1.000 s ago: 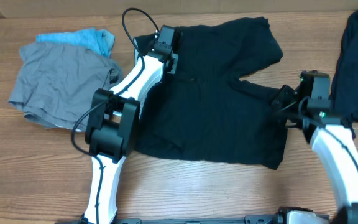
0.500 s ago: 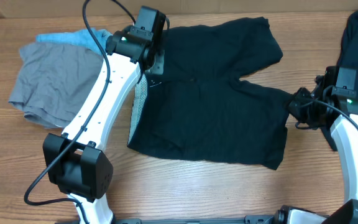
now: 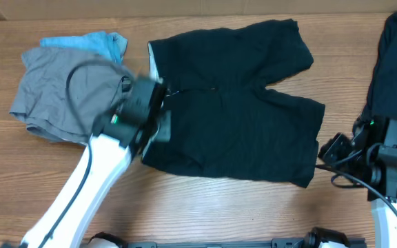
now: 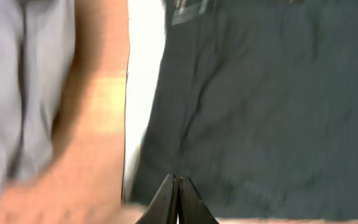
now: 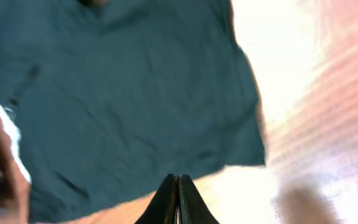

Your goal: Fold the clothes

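- The shorts (image 3: 233,103) lie spread flat in the middle of the table (image 3: 253,213), waist to the left and legs to the right. I judge they are there so that both arms can reach an edge for folding.
- No fold shows in them yet. A pale strip of lining (image 3: 153,65) peeks out at the waist.
- The left gripper (image 4: 176,186) hangs over the shorts' left edge, its fingers pressed together with nothing between them. The overhead view of that arm is blurred.
- The right gripper (image 5: 179,186) is just beside the right leg hem, fingers likewise together and empty. Neither arm holds cloth, which suggests a pause between grasps.
- The grey garment (image 3: 60,89) sits bunched at the left, overlapping the blue one (image 3: 92,41). Both seem set aside from the working area.
- A second black garment (image 3: 395,62) lies at the far right edge, partly out of frame and likely waiting.
- Count: four garments (two black, one grey, one blue) and two grippers.
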You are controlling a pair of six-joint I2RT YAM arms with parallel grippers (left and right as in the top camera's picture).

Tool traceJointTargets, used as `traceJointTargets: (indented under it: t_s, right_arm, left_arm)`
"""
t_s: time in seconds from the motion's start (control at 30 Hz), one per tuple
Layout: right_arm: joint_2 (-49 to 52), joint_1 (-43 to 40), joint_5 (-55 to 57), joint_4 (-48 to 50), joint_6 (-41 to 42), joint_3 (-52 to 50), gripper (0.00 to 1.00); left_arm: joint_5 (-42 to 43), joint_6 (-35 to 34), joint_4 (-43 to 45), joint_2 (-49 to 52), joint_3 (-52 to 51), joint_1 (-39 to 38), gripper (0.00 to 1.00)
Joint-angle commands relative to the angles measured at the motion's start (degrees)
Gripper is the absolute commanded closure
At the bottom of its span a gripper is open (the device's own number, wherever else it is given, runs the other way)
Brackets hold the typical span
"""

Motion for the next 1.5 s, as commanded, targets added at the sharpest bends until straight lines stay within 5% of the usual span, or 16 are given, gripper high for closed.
traceJointTargets:
  t_s: [0.0, 0.2, 0.23, 0.27, 0.3, 0.37, 0.73, 1.13, 1.47]
  right_arm:
    - [-0.07, -0.44, 0.31, -2.62, 0.24, -3.34, 0.96]
    - [-0.02, -0.44, -0.35, -2.91, 6.95, -7.69, 0.96]
    - [0.11, -0.44, -0.35, -2.69, 8.13, -8.37, 0.93]
    - [0.13, -0.44, -0.26, -2.34, 8.46, -8.74, 0.77]
    - [0.33, -0.44, -0.04, -2.08, 9.07, -9.09, 0.47]
    - [0.63, -0.44, 0.17, -1.6, 9.29, -9.66, 0.29]
    - [7.85, -0.44, 4.46, 9.75, 12.13, -16.22, 0.25]
    - [13.33, -0.44, 11.34, 13.77, 12.04, -16.31, 0.25]
    - [13.33, -0.44, 11.5, 14.43, 11.61, -16.31, 0.25]
  left_arm:
    - [1.09, -5.6, 1.53, -6.54, -10.29, -0.17, 0.96]
    - [5.57, -9.55, 6.58, -8.02, -23.76, -0.15, 0.92]
    - [5.97, -10.05, 9.09, -8.0, -25.79, -0.15, 0.76]
    - [5.95, -10.03, 10.51, -7.98, -26.77, -0.15, 0.63]
    - [5.95, -10.01, 12.22, -8.0, -27.74, -0.15, 0.5]
    - [5.75, -9.99, 15.1, -7.98, -28.79, -0.15, 0.04]
    - [2.8, -5.86, 23.71, -4.72, -28.89, 0.11, 0.0]
    - [2.75, -1.55, 27.3, 3.8, -28.87, 0.11, 0.12]
    - [2.21, 5.25, 32.15, 3.8, -27.96, 0.11, 0.04]
